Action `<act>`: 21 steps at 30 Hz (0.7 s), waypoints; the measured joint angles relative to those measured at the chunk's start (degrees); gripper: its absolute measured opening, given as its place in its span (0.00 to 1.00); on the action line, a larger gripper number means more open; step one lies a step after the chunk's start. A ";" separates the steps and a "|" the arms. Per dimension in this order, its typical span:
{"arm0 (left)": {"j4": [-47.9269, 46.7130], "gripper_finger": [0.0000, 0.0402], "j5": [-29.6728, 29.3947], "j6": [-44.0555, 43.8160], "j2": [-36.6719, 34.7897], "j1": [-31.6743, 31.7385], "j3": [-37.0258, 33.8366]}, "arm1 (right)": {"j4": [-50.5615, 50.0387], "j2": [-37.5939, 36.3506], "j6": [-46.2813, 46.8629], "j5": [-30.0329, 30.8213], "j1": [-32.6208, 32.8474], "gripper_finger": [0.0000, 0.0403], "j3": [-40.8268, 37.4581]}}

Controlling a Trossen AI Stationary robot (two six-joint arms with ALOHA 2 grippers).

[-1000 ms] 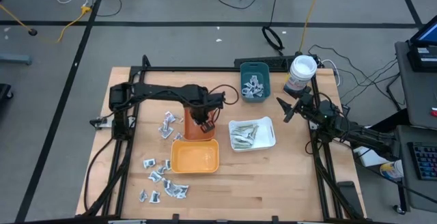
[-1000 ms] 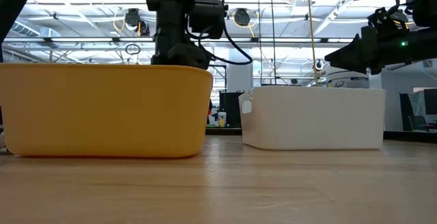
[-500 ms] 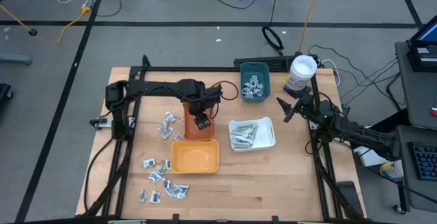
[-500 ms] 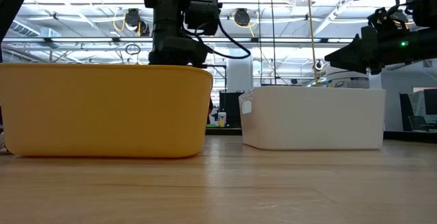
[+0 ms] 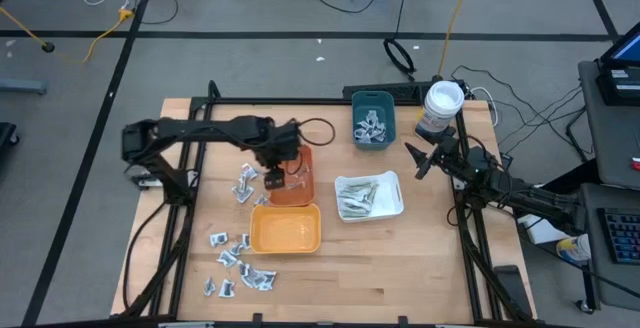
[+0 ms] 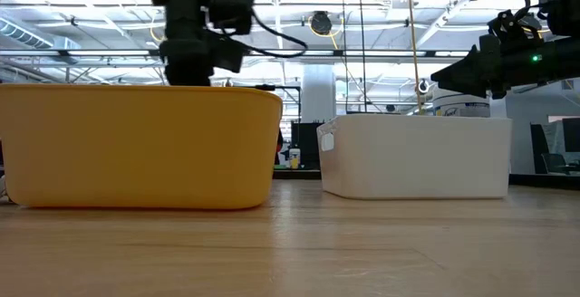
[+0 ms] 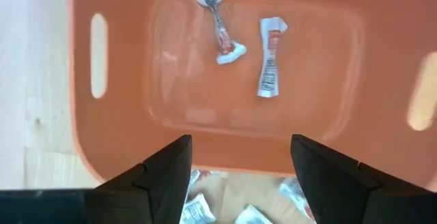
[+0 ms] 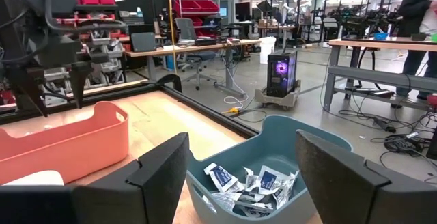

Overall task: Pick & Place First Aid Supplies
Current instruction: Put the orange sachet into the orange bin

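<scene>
Empty, fingers spread, the left gripper (image 5: 273, 178) hovers at the orange tray's (image 5: 303, 194) nine o'clock edge; next, drop squarely onto one loose sachet (image 5: 242, 188).

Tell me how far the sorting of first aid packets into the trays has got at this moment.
Partly done. The teal tray holds sachets, the white tray holds pale strips, and the orange tray holds two slim packets. The yellow tray looks empty. In hand: nothing; the left tool is open above the orange tray, and the right tool waits open near the teal tray. Left: loose sachets on the table.
</scene>
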 joint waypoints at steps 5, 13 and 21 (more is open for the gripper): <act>9.10 0.64 -0.09 -0.78 -7.98 1.58 -10.24 | 0.00 -0.01 -0.01 0.02 0.02 0.65 0.00; 16.95 0.64 -0.07 -1.56 -18.79 5.94 -22.67 | 0.00 0.00 0.00 0.02 0.00 0.65 0.00; 19.84 0.64 0.07 -6.24 -24.71 9.13 -29.78 | 0.00 -0.01 -0.02 0.00 0.00 0.65 0.00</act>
